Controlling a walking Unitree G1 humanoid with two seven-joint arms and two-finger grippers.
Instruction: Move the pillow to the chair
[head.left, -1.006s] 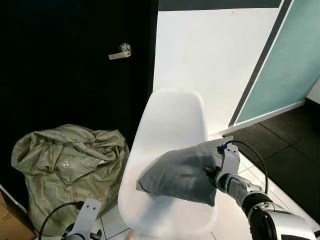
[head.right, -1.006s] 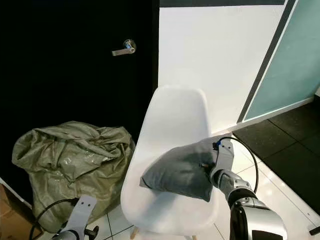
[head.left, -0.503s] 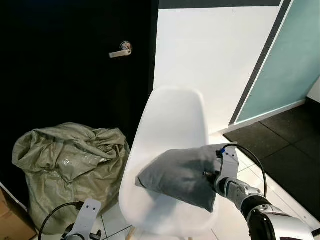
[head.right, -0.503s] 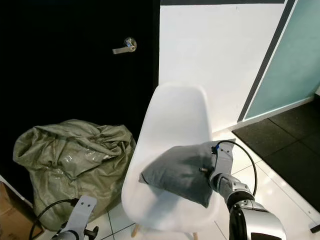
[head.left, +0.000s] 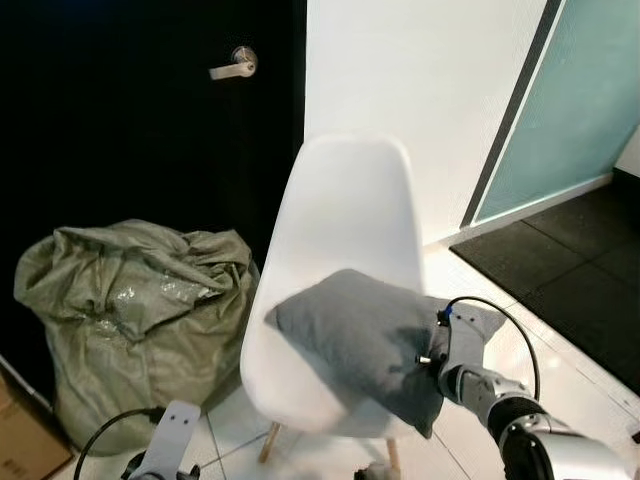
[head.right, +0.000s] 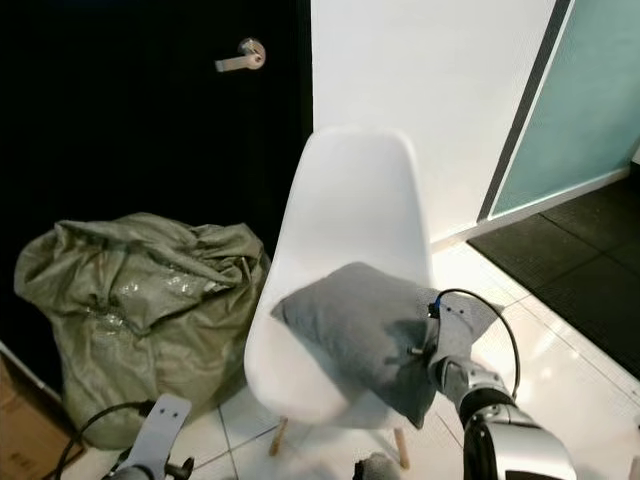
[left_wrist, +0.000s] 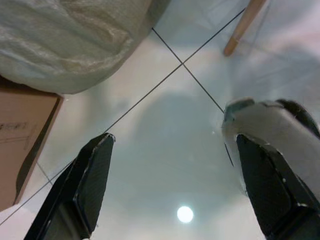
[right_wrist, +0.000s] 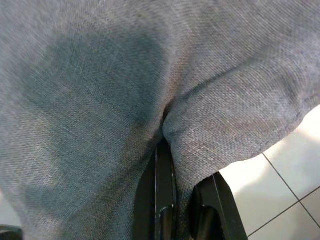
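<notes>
A: Where is the pillow (head.left: 360, 335) now?

B: It lies on the seat of the white chair (head.left: 345, 215). Its far end sits well on the seat, but the end by the right pincer (head.right: 425, 350) hangs over the seat's right edge

A: Is the right pincer holding it?

B: Yes. The two black fingers (right_wrist: 162, 187) are pinched tight on a fold of the grey cloth at that hanging corner

A: How will the pillow handle?

B: It looks soft and light. It bends and sags where it is held, so it will flop, not stay stiff. It won't break. A thick fold near a corner is a good place to grab, like now

A: Is there room around the chair?

B: The chair back leaves room for the pillow to go further in. Left of the chair is a big green sack (head.left: 130, 310), close to the seat. Right of the chair the tiled floor (head.right: 560, 350) is open. I think the pillow could slip off the right edge if let go too soon

A: And the left pincer (left_wrist: 170, 185)?

B: It hangs low by the sack, with its fingers wide apart over the floor
</notes>
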